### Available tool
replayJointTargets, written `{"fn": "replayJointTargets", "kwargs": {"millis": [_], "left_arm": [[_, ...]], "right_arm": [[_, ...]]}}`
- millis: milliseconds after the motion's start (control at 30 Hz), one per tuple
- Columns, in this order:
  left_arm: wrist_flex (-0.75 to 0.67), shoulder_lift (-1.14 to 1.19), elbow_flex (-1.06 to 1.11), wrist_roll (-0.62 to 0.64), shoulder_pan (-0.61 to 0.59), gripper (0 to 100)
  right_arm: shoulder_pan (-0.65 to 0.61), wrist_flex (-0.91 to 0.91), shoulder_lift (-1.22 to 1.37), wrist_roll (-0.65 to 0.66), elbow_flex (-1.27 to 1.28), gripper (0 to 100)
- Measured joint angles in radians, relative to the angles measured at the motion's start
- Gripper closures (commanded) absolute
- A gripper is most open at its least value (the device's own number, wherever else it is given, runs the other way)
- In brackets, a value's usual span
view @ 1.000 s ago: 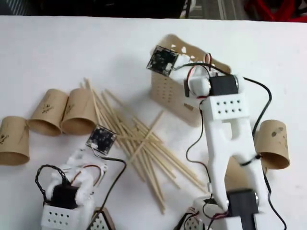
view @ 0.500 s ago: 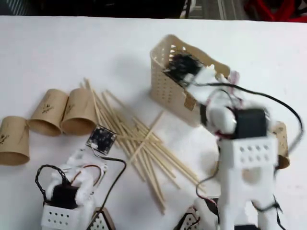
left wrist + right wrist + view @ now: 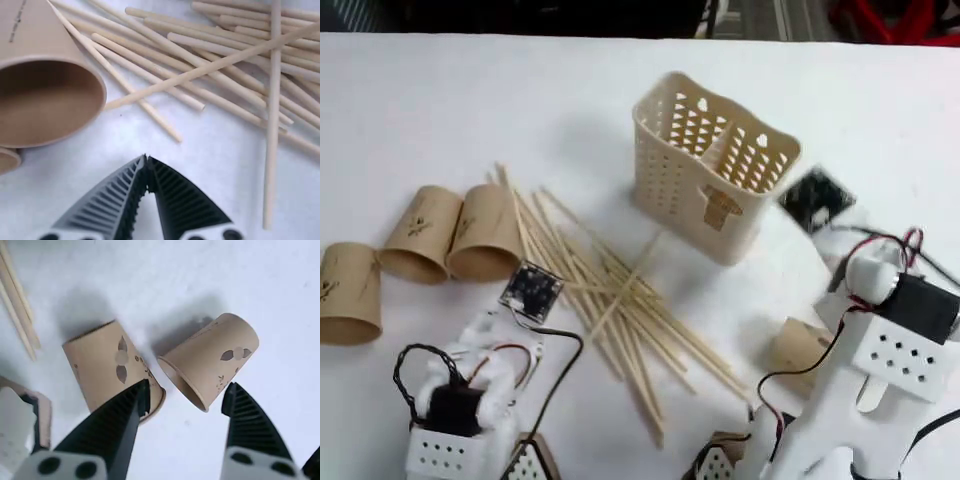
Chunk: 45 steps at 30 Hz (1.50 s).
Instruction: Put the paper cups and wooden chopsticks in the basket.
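- The right claw [image 3: 189, 386] gapes open and empty, with two paper cups [image 3: 107, 365] lying on their sides just past its tips.
- The left claw [image 3: 146, 160] is closed on nothing. A paper cup [image 3: 45, 95] lies just beside it, and the wooden chopsticks [image 3: 215, 65] are scattered beyond.
- The basket [image 3: 685, 185] stands upright, farther off.

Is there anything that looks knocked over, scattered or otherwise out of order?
Yes. Three paper cups lie on their sides in a row left of the wooden chopsticks. Two more cups lie tipped over near the open right gripper. The chopsticks lie criss-crossed in a loose heap on the table. The basket stands upright.
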Motion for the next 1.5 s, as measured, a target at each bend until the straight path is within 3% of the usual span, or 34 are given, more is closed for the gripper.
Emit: {"fn": "replayJointTargets", "kwargs": {"millis": [200, 400, 533, 700, 933, 1067, 1500], "left_arm": [[0.0, 0.0, 0.0, 0.0, 0.0, 98], [0.0, 0.0, 0.0, 0.0, 0.0, 98], [0.0, 0.0, 0.0, 0.0, 0.0, 98], [0.0, 0.0, 0.0, 0.0, 0.0, 98], [0.0, 0.0, 0.0, 0.0, 0.0, 98], [0.0, 0.0, 0.0, 0.0, 0.0, 98], [-0.026, 0.0, 0.0, -0.002, -0.009, 98]], "right_arm": [[0.172, -0.227, 0.0, 0.325, 0.19, 75.5], [0.279, -0.44, 0.0, 0.488, 0.353, 75.7], [0.299, -0.606, 0.0, 0.529, 0.474, 75.8], [0.299, -0.864, 0.0, 0.531, 0.629, 77.6], [0.298, -1.185, 0.0, 0.531, 0.796, 98.5], [0.296, -1.27, 0.0, 0.523, 0.801, 98.0], [0.296, -1.344, 0.002, 0.132, 0.681, 97.8]]}}
